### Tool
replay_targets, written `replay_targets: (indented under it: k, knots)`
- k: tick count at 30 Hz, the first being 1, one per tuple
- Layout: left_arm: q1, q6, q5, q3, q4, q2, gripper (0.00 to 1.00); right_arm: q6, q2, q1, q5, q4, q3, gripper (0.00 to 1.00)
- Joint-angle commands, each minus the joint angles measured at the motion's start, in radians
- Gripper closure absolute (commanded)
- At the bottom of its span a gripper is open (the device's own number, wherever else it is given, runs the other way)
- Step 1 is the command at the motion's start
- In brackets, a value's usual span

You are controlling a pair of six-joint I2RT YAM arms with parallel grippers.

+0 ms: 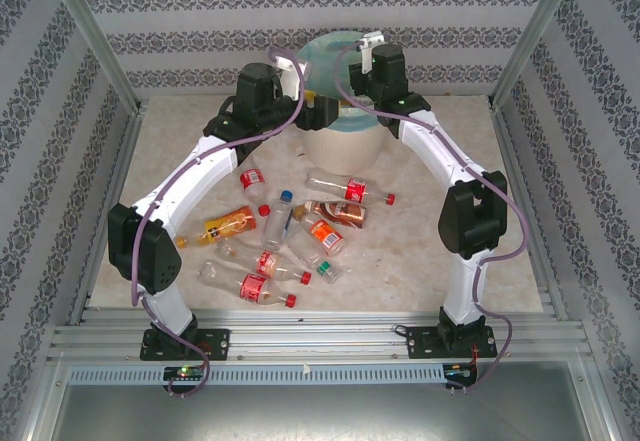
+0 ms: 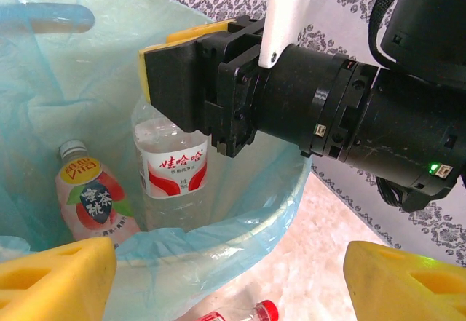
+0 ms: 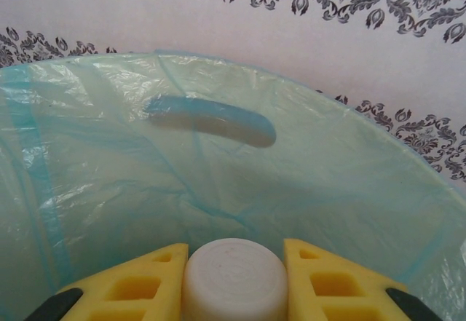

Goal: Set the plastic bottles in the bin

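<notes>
Bottle [image 2: 173, 168] in right gripper [image 3: 233, 274] — partway down inside bin [image 2: 251, 219]

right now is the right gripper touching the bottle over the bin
Touching. In the right wrist view both yellow fingers of the right gripper press against the white cap of the bottle, no gap either side.

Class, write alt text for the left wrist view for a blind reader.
The right gripper holds a clear plastic bottle with a red-and-white label upright in the round bin lined with a turquoise bag. A pink-labelled bottle with a white cap sits beside it.
</notes>
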Motion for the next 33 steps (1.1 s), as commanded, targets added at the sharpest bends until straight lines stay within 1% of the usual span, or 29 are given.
replay_targets:
  k: [1,2,3,5,6,9,11,16,21,26,29,33]
  knots:
    - [0.009,-0.002,0.015,-0.011,0.049,-0.027,0.18,0.003,-0.013,-0.004,-0.019,-0.008,0.000,0.74]
    - [0.010,-0.002,0.017,-0.009,0.050,-0.027,0.18,0.005,-0.025,-0.001,-0.020,-0.009,0.008,0.65]
    - [0.010,-0.001,0.017,-0.009,0.050,-0.027,0.18,0.004,-0.035,0.004,-0.020,-0.009,0.015,0.59]
    - [0.010,0.000,0.015,-0.007,0.053,-0.029,0.17,0.001,-0.057,0.013,-0.020,-0.012,0.044,0.53]
    - [0.010,0.002,0.015,-0.006,0.051,-0.029,0.17,0.000,-0.063,0.017,-0.020,-0.017,0.064,0.52]
    - [0.009,0.003,0.014,-0.003,0.049,-0.032,0.17,0.012,-0.083,0.023,-0.035,-0.022,0.112,0.54]
    - [0.009,0.010,0.007,-0.006,0.049,-0.036,0.17,0.018,-0.087,0.022,-0.043,-0.007,0.126,0.57]
    - [0.010,0.028,-0.009,-0.020,0.044,-0.051,0.17,0.028,-0.033,0.018,-0.043,-0.073,0.194,0.62]
    - [0.012,0.048,-0.031,-0.034,0.032,-0.071,0.17,0.080,-0.039,0.025,-0.056,-0.072,0.140,0.64]
    - [0.020,0.062,-0.078,-0.040,-0.021,-0.111,0.16,0.126,-0.117,0.064,-0.068,-0.080,0.101,0.64]
    - [0.020,0.054,-0.109,-0.051,-0.069,-0.148,0.17,0.114,-0.188,0.103,-0.097,-0.086,0.093,0.63]
    - [0.020,0.013,-0.113,-0.143,-0.085,-0.244,0.17,0.083,-0.314,0.173,-0.128,-0.080,0.012,0.62]
